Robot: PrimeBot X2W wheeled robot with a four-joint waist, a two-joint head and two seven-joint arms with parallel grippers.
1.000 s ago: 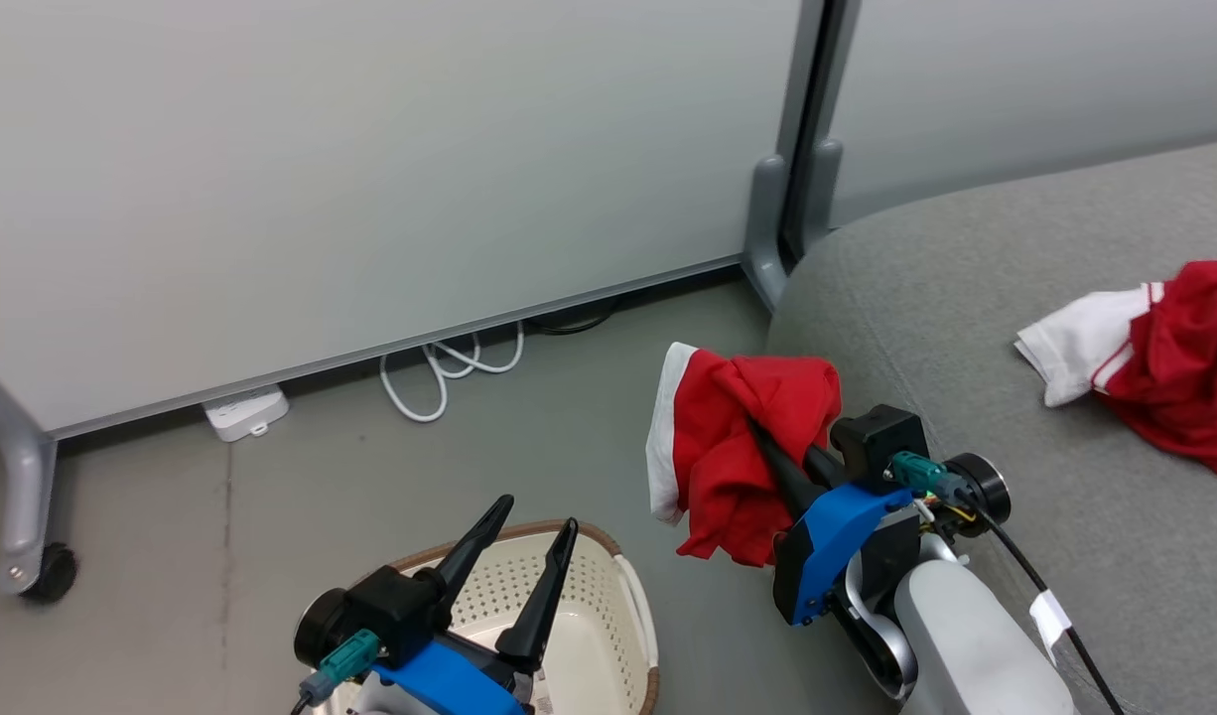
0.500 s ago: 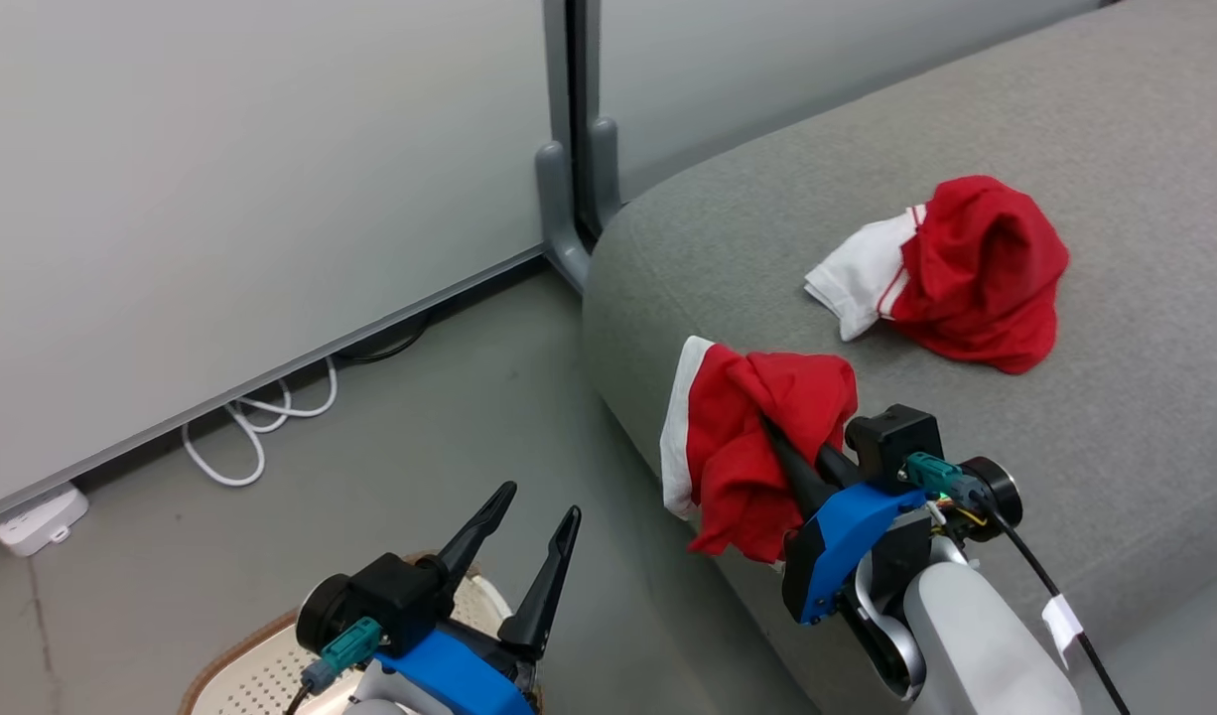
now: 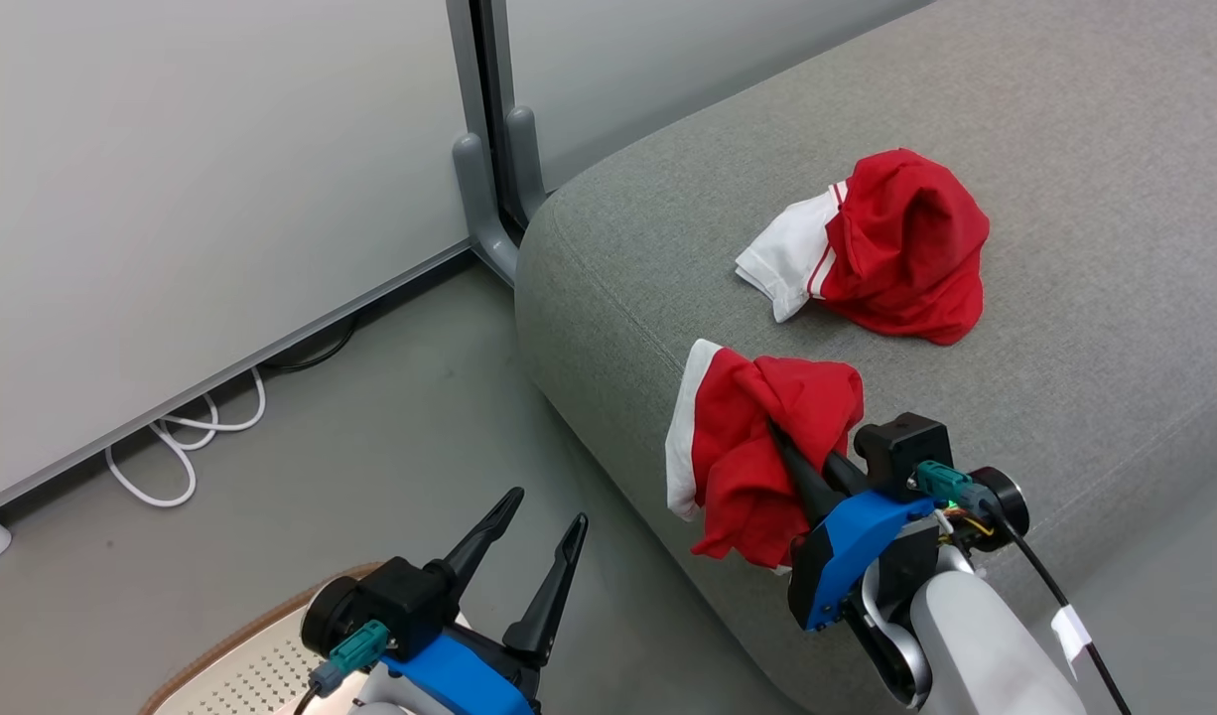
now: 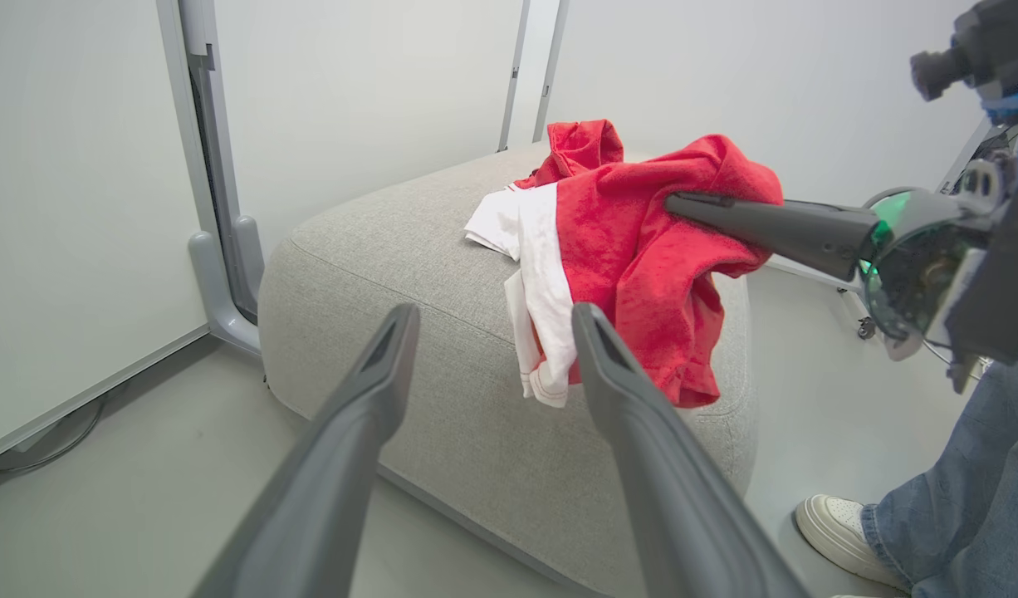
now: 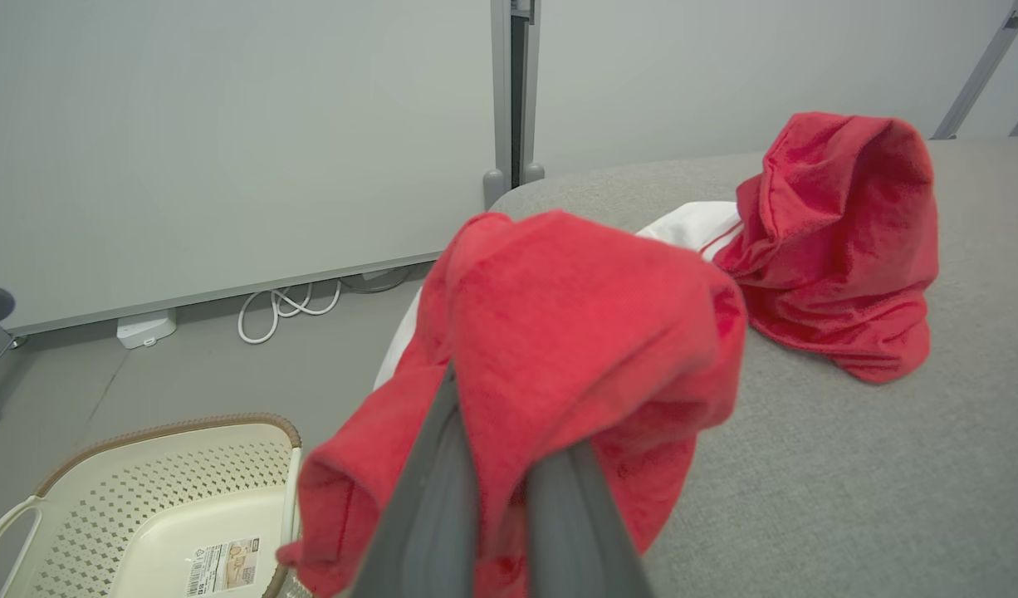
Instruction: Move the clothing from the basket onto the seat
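The right gripper (image 3: pixel 782 442) has its two fingers pressed together, clamped on a red garment (image 3: pixel 747 447) with a white band down its left side. The cloth bunches over the fingertips and hangs in folds just above the near left edge of the seat (image 3: pixel 1065 149). Whether its lower hem brushes the cushion cannot be told. The left gripper (image 3: pixel 547 506) stands with its fingers spread wide and holds nothing. It sits low at the near left, over the floor (image 3: pixel 370 447) between the basket (image 3: pixel 241 665) and the seat.

The seat's rounded left edge runs from the far partition post (image 3: pixel 484 189) towards the near right. A second garment (image 3: pixel 896 248), red with a white part and striped trim, lies crumpled on the cushion farther back and to the right, apart from the held one. Broad grey fabric spreads to the right of both. A strip of floor separates the seat from the wall panel (image 3: pixel 172 199) on the left, where a white cable (image 3: pixel 187 437) loops at the base. A person's shoe (image 4: pixel 841 531) rests on the floor to the right of the seat in the left wrist view.

In the right wrist view, the part of the basket that shows has perforated walls and a label (image 5: pixel 222 565) on its bottom.
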